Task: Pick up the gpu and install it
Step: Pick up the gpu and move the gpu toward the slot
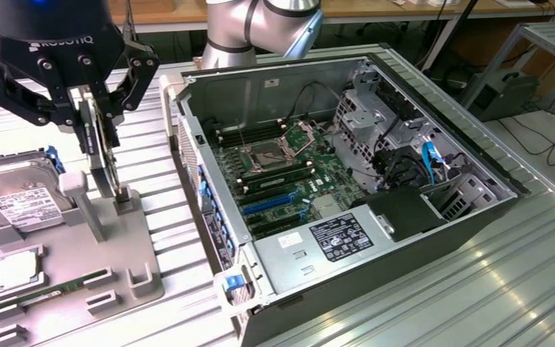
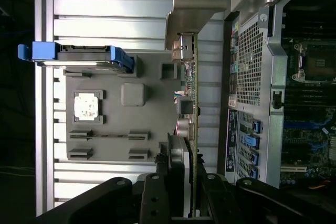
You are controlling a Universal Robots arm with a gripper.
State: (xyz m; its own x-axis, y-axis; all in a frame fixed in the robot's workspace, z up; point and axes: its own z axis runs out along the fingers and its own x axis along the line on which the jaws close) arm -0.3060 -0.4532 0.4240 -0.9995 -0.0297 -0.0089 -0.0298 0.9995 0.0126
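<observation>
The gpu (image 1: 104,155) is a thin dark card standing on edge over the grey holder tray (image 1: 84,253) at the exterior view's left. Its lower end is at a grey slotted post (image 1: 123,206); I cannot tell whether it is clear of the slot. My gripper (image 1: 95,119) comes down from above with its black fingers shut on the card's upper part. In the wrist view the gpu (image 2: 192,103) is edge-on, running from my gripper (image 2: 188,184) to its silver bracket (image 2: 191,3).
The tray also carries a hard drive (image 1: 17,195), a processor chip (image 1: 17,269) and a green memory stick (image 1: 46,293). The open computer case (image 1: 470,155) lies to the exterior view's right, showing its motherboard with blue slots (image 1: 268,206). A ribbed metal table (image 1: 509,289) is underneath.
</observation>
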